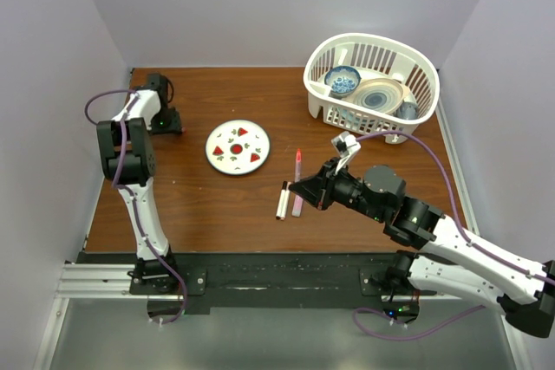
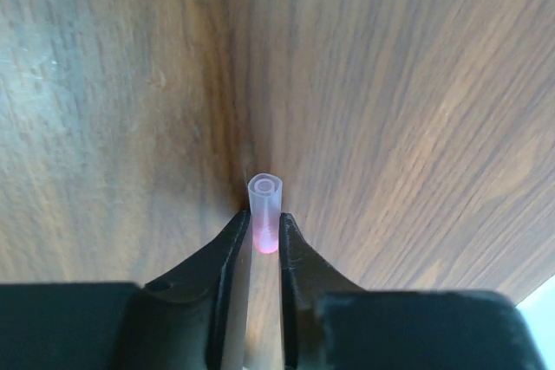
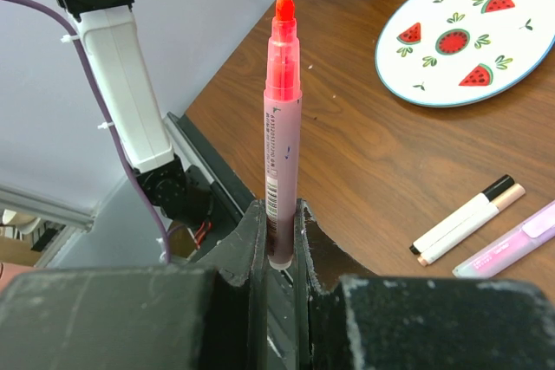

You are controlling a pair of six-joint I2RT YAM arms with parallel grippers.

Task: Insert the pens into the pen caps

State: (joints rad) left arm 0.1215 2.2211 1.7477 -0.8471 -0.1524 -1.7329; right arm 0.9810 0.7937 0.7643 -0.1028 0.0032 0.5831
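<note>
My left gripper [image 2: 264,219] is shut on a pale pink translucent pen cap [image 2: 265,201] just over the wood, and the cap's open end points up. In the top view this gripper [image 1: 173,120] sits at the table's back left. My right gripper [image 3: 279,210] is shut on the pale pink pen [image 3: 281,127], with its orange-red tip out in front. From above, that pen [image 1: 297,162] sticks out of the right gripper [image 1: 308,186] near mid-table. Two white pens lie side by side just left of it.
A round plate [image 1: 238,146] with watermelon prints lies between the two grippers. At the back right stands a white basket [image 1: 323,84] holding dishes. The left arm's white links [image 3: 126,84] rise at the near left edge in the right wrist view.
</note>
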